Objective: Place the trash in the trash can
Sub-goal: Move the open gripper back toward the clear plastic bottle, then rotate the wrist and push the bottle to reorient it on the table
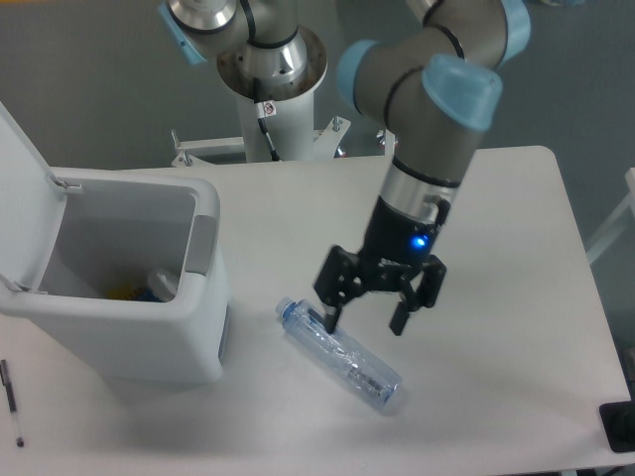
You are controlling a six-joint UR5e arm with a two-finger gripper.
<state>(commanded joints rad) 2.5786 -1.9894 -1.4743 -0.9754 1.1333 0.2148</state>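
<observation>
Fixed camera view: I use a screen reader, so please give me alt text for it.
A robot arm's open gripper hovers well above a clear plastic bottle lying on its side on a white table. To the left stands a white trash can with its lid raised, and a black pen lies near the table's left edge.

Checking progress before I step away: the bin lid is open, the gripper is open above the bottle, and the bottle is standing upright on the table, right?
Not quite. In the camera view the bottle lies on its side on the table, not upright. The bin is open, and the gripper is open above the bottle.
</observation>
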